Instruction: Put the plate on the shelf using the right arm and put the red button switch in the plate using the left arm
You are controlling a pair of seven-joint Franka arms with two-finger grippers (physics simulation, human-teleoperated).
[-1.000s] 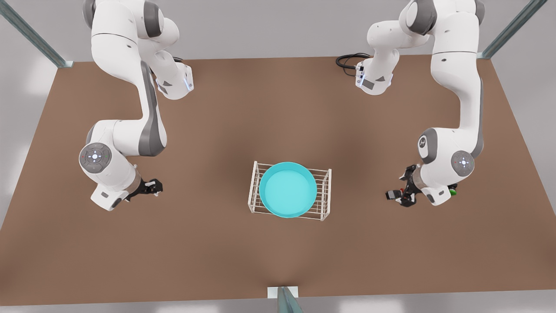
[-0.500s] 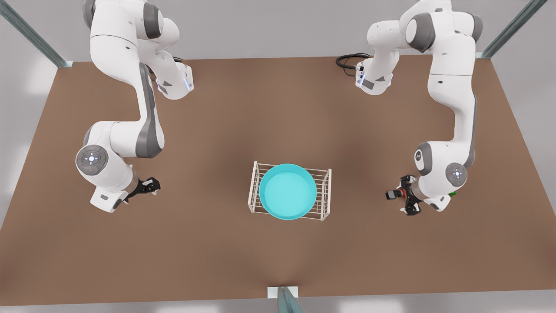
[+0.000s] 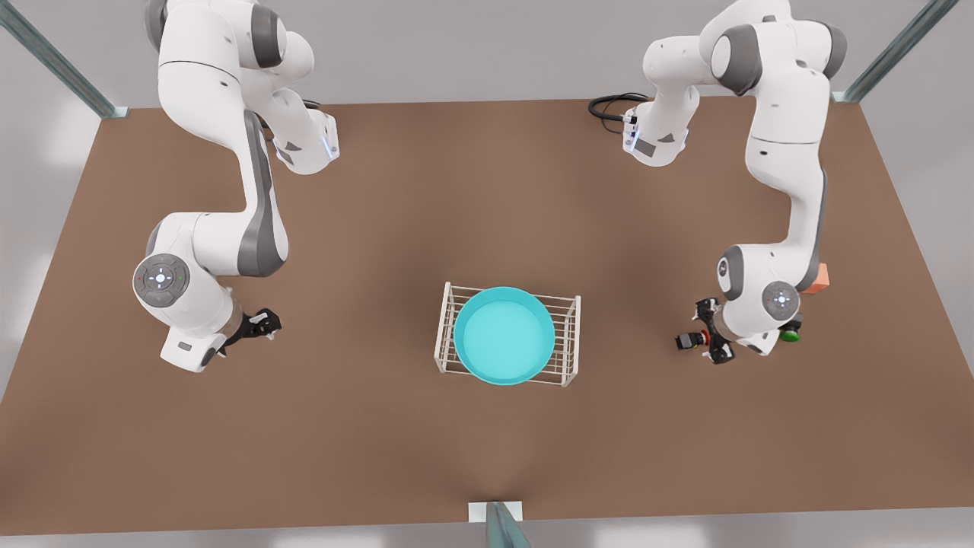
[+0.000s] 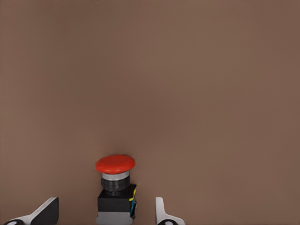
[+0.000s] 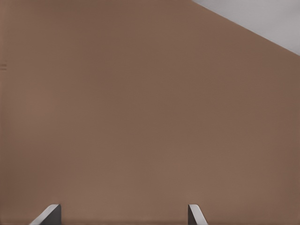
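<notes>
Sitting between my left gripper's [image 3: 704, 340] spread fingers [image 4: 164, 213], the red button switch [image 4: 115, 187] rests on the brown surface [image 3: 380, 228], untouched on either side. Since a second ago my left arm has sunk lower over it, uncovering an orange cube [image 3: 816, 278] behind and a green-capped switch [image 3: 791, 333] beside the wrist. The plate [image 3: 504, 333] lies flat on the shelf [image 3: 571, 335] at the middle of the surface, as before, well apart from the switch. My right gripper [image 3: 262, 326] hangs empty on the front view's left, fingers [image 5: 49, 214] wide apart, the arm waiting and barely shifted. A grey wall and metal frame posts [image 3: 890, 49] edge the surface.
</notes>
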